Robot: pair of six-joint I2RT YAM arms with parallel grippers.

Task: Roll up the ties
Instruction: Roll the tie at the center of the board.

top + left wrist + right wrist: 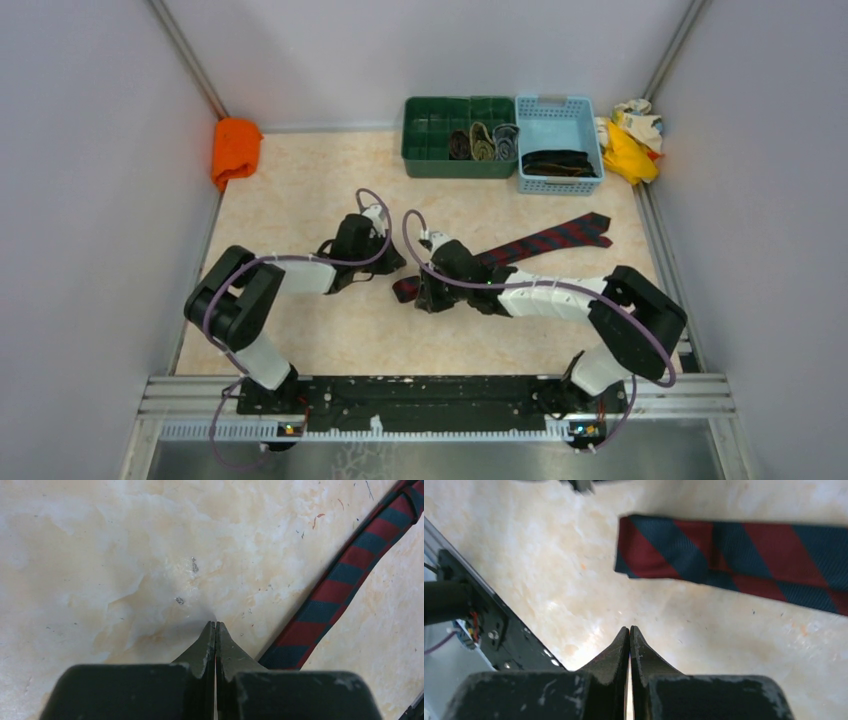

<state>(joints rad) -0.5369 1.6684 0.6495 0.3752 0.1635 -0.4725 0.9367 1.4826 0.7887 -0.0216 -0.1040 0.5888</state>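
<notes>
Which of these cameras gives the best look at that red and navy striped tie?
The top external view: the tie lies there nearly full length, only partly hidden by the right arm. The left wrist view shows just a stretch at its edge; the right wrist view shows one end close up.

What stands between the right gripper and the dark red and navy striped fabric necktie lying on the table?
Nothing visible. In the right wrist view only bare cream marbled tabletop lies between the shut right gripper and the dark red and navy necktie; the tips hold nothing.
</notes>
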